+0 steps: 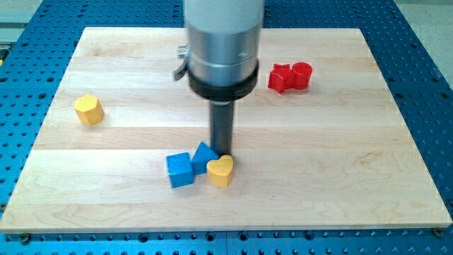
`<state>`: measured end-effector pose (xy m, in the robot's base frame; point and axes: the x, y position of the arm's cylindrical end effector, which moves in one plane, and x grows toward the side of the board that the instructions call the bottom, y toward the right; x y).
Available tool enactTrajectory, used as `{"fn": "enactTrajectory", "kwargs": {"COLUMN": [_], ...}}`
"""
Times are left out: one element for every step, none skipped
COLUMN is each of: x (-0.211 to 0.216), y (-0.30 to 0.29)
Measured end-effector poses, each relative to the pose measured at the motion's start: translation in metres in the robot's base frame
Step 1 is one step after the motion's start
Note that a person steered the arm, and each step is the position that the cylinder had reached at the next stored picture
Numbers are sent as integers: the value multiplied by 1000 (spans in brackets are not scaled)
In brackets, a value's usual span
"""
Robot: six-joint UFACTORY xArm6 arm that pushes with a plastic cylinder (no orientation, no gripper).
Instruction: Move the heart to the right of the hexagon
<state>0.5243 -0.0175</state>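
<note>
Rod closes on the yellow heart at the near edge of the board

From left to right: the yellow hexagon (89, 110) sits alone at nine o'clock on the wooden board (340, 177), well apart from everything else; near six o'clock a blue cube (180, 170) sits by a second blue block (204, 156), shape unclear, which touches the yellow heart (221, 171), a small, glossy piece with its lobes toward the view's top; two red blocks (289, 77) lie together at two o'clock. My tip (223, 154), a bare rod with nothing to clasp or let go, stands just at the heart's twelve o'clock. The approach looks to be the step in hand; the next move likely calls for getting round to the heart's three o'clock and pushing it left, clear of the blue pieces, to stop just short of the hexagon.
</note>
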Motion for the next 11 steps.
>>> {"fn": "enactTrajectory", "kwargs": {"x": [-3, 0, 50, 93, 66, 29, 10, -14, -17, -36, -37], "y": [-4, 63, 89, 22, 12, 20, 18, -16, 26, 24, -39]}}
